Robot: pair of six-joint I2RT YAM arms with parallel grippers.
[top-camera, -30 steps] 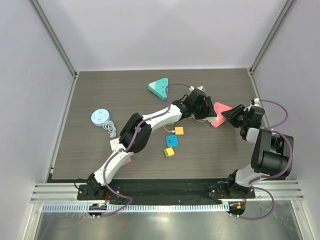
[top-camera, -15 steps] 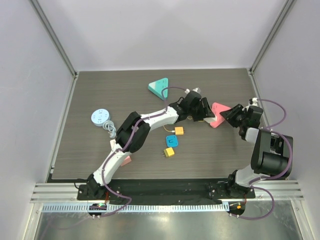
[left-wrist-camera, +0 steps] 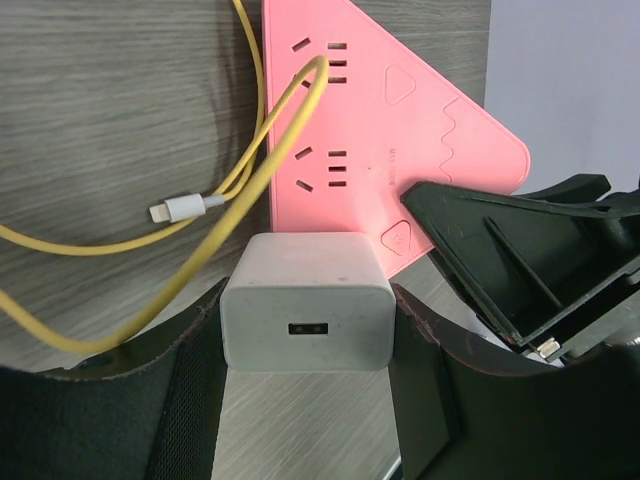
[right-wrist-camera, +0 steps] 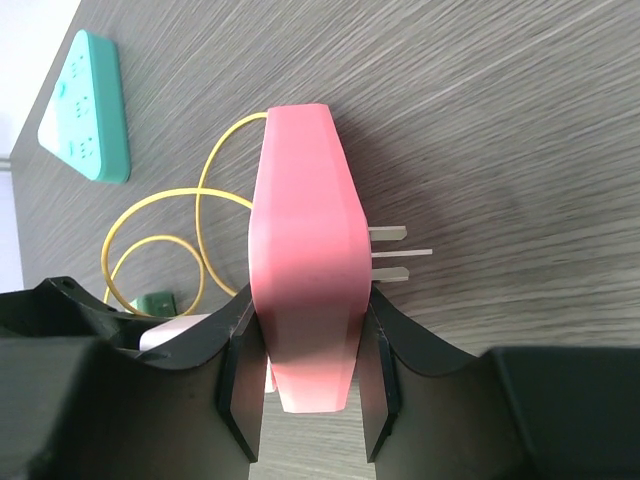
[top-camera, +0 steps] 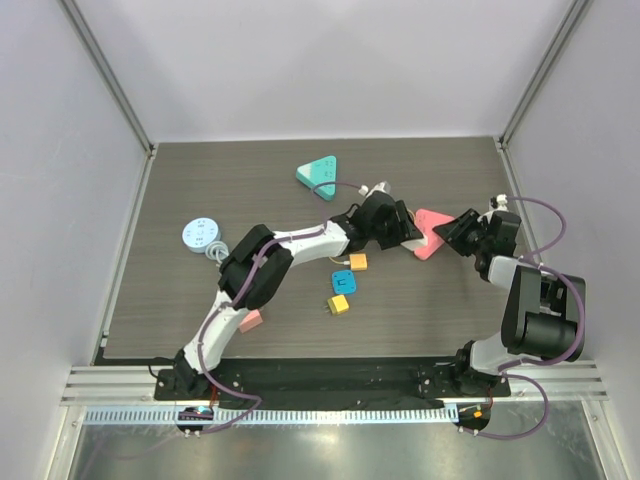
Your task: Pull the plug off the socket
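Observation:
A white USB charger plug [left-wrist-camera: 305,300] sits against the lower corner of the pink triangular socket [left-wrist-camera: 370,120], its port facing the left wrist camera. I cannot tell whether its prongs are in the socket. My left gripper [left-wrist-camera: 307,335] is shut on the plug's two sides. My right gripper [right-wrist-camera: 305,375] is shut on the pink socket [right-wrist-camera: 300,260], holding it on edge with its own metal prongs [right-wrist-camera: 395,253] pointing right. In the top view the left gripper [top-camera: 398,230] and right gripper [top-camera: 452,232] meet at the socket [top-camera: 430,225] at the right of the table.
A loose yellow cable [left-wrist-camera: 250,170] loops over the socket face. A teal triangular socket [top-camera: 320,176] lies at the back, and a round pale blue socket [top-camera: 203,234] with its cord on the left. Small yellow [top-camera: 357,262], blue [top-camera: 343,282] and yellow [top-camera: 339,305] plugs lie mid-table.
Both grippers and the pink socket between them have shifted a little to the left. The left arm's elbow has folded further left.

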